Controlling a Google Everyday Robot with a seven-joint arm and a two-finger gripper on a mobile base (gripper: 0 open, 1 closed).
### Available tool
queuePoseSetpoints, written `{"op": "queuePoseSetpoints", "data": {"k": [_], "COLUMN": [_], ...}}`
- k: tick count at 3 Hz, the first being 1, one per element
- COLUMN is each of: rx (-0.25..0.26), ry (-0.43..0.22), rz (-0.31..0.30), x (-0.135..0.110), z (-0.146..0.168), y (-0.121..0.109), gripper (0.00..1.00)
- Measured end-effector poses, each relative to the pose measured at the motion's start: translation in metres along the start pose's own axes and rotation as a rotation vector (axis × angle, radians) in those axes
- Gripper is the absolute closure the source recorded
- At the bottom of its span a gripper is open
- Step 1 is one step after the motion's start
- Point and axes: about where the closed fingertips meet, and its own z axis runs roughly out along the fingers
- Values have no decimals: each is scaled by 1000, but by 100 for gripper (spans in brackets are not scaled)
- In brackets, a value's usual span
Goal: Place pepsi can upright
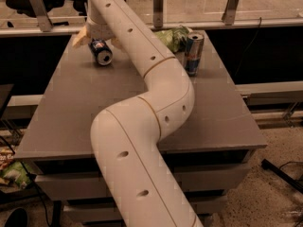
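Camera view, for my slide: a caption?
Gripper at the pepsi can, lying on its side far back on the table.

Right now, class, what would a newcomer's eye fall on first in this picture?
The big white arm sweeps from the near edge across the grey table to its far left corner. There the end effector hangs just over a pepsi can lying on its side. A taller can stands upright at the far right, by a green bag.

one high camera looks down the arm [142, 141] to the gripper [97, 41], far across the table [71, 108].
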Motion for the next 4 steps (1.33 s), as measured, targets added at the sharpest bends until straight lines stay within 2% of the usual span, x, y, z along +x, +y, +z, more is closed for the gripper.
{"op": "queuePoseSetpoints", "data": {"k": [1, 3, 4], "rx": [-20, -37, 10], "ry": [4, 11, 28], "rz": [-18, -62, -59], "x": [2, 4, 5], "z": [5, 2, -13], "y": [4, 5, -5], "gripper": [17, 64, 86]}}
